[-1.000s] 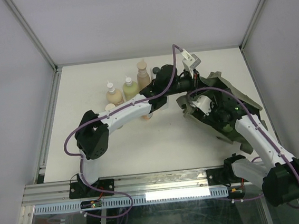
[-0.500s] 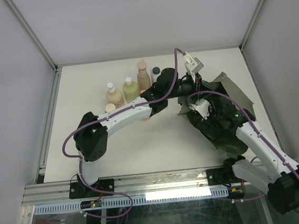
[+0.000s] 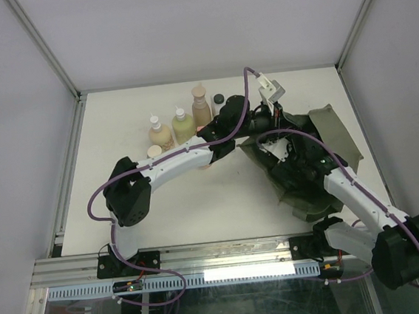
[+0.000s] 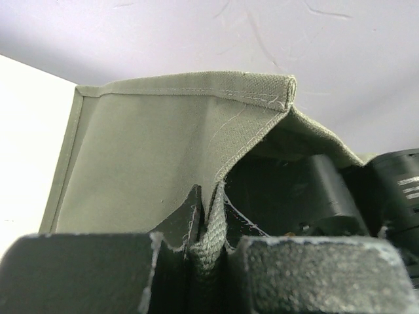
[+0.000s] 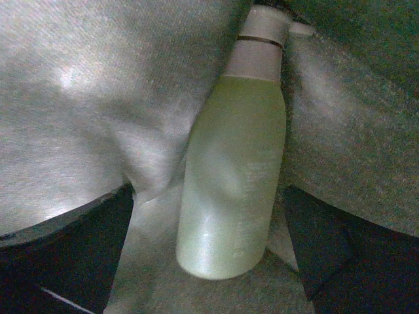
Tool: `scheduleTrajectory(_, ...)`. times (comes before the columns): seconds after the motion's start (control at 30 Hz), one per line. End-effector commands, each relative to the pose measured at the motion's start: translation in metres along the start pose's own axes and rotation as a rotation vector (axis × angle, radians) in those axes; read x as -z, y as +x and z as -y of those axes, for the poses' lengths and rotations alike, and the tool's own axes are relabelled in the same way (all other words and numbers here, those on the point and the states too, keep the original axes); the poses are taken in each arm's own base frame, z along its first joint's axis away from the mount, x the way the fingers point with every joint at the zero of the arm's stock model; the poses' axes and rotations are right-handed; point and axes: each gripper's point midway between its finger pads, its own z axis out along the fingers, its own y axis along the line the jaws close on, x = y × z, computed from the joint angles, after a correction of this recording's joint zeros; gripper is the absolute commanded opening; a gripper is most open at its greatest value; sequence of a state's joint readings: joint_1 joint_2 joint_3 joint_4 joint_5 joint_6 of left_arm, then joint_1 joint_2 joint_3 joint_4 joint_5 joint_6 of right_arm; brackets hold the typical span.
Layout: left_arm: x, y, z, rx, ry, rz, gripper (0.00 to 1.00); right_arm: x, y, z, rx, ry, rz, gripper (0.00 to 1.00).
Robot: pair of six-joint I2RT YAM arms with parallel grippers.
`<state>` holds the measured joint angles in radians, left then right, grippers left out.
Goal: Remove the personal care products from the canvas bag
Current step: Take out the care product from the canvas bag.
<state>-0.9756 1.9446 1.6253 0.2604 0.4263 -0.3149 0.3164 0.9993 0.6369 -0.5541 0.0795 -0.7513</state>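
One bottle (image 5: 232, 170) boxed btwn bag (image 4: 144, 163) folds; left hand (image 4: 206, 265) pinches edge.

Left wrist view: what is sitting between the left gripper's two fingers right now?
A seam of the canvas bag: the left wrist view shows its thick woven edge pinched between the fingers of the left gripper.

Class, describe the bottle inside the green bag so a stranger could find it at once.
Find the olive bag on the table's right. Between its folds sits a pale greenish bottle with a whitish cap. The other bottles stand outside; only this one is surrounded by fabric.
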Motion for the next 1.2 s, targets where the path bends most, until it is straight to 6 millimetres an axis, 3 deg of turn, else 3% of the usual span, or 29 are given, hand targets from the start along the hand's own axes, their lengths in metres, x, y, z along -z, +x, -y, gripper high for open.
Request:
scheduleTrajectory(0.0, 0.004, -0.059, 0.07, -0.059, 0.2, 0.134, 0.0, -0.017, -0.012, 0.03, 0.08, 0.098, -0.013, 1.0)
scheduleTrajectory(0.27, 0.004, -0.061, 0.074, -0.031, 0.207, 0.131, 0.0, -0.033, 0.011, 0.05, 0.099, 0.234, -0.138, 1.0)
scheduleTrajectory(0.53, 0.008, -0.066, 0.079, -0.041, 0.218, 0.137, 0.0, -0.069, 0.048, 0.029, 0.161, 0.165, -0.265, 0.99)
scheduleTrajectory(0.7, 0.011, -0.07, 0.084, -0.045, 0.232, 0.14, 0.0, -0.085, 0.065, 0.028, 0.141, 0.137, -0.339, 0.94)
scheduleTrajectory(0.8, 0.014, -0.071, 0.085, -0.048, 0.235, 0.143, 0.0, -0.094, 0.074, 0.025, 0.125, 0.096, -0.372, 0.82)
scheduleTrajectory(0.97, 0.023, -0.075, 0.081, -0.061, 0.217, 0.154, 0.0, -0.094, 0.071, 0.018, 0.124, 0.027, -0.356, 0.36)
scheduleTrajectory(1.1, 0.031, -0.081, 0.059, -0.038, 0.146, 0.169, 0.0, -0.076, 0.055, 0.025, 0.149, 0.028, -0.294, 0.01)
scheduleTrajectory(1.17, 0.033, -0.085, 0.048, -0.019, 0.106, 0.184, 0.0, -0.063, 0.041, 0.032, 0.145, 0.045, -0.239, 0.0)
